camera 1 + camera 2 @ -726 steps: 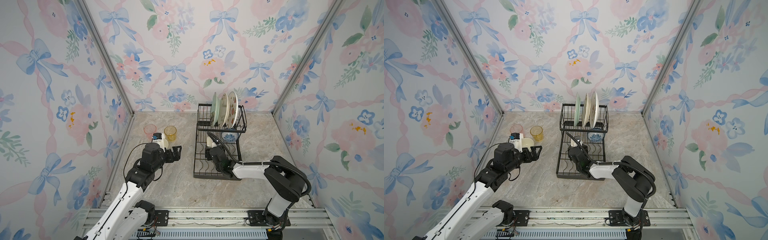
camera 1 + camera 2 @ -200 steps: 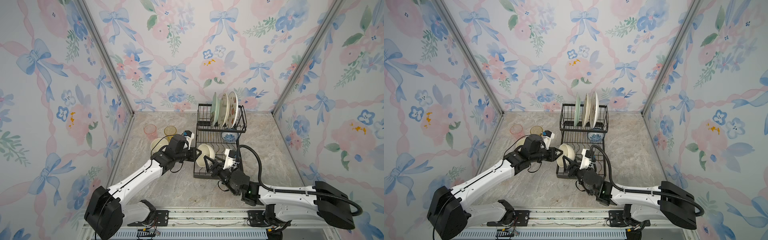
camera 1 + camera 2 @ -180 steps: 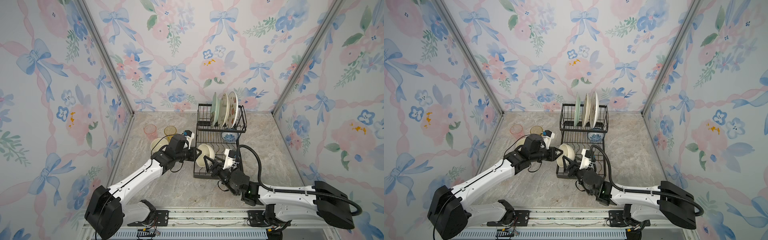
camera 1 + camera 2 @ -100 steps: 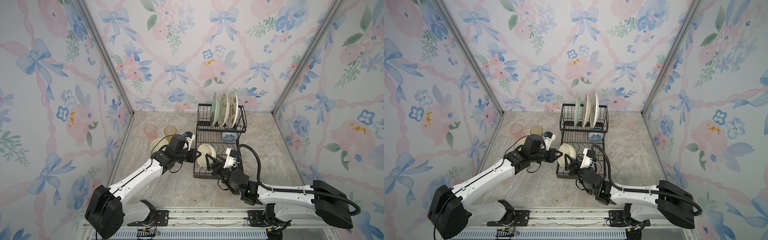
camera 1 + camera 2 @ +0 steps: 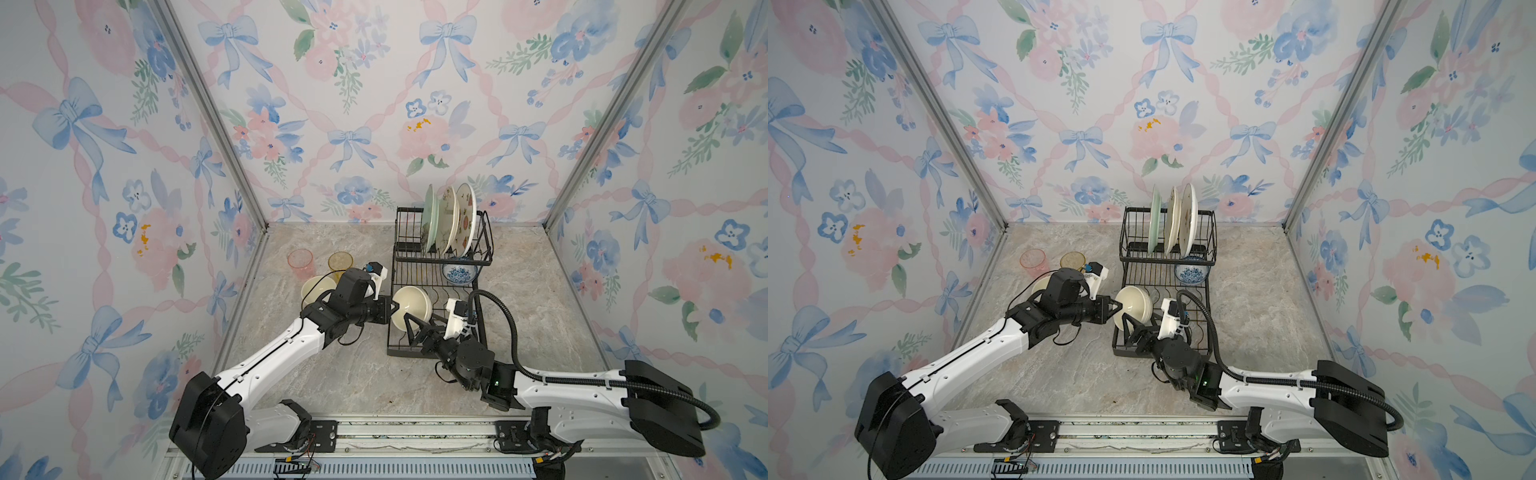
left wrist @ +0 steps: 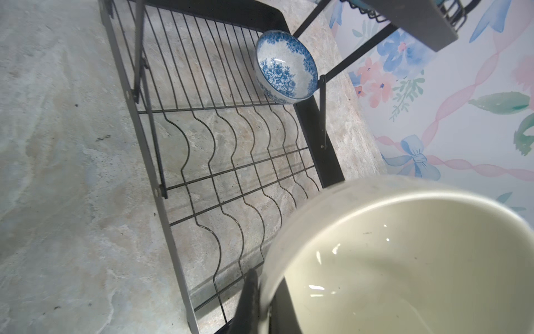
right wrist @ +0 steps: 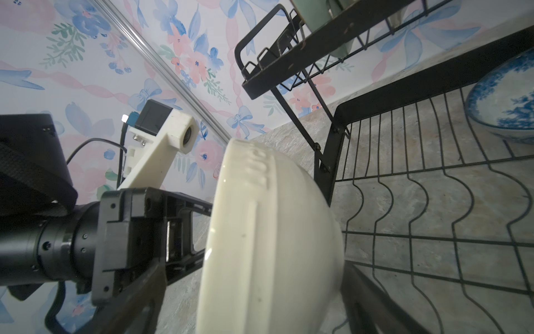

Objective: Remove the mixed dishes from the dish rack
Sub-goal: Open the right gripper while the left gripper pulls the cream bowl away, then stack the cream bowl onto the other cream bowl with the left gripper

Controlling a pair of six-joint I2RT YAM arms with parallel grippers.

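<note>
Now rack (image 5: 419, 261) holds plates (image 5: 449, 216) (blue bowl (image 5: 459, 271) below).

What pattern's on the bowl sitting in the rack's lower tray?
Blue floral print on white. The bowl shows best in the left wrist view.

held cream bowl (image 6: 404, 260) blurry and chopped off by the left wrist frame's edge, blue-patterned bowl (image 7: 502, 107) half out of the right wrist shot, second cream bowl (image 5: 313, 286) partly tucked behind the left arm (image 5: 291, 345)
</note>
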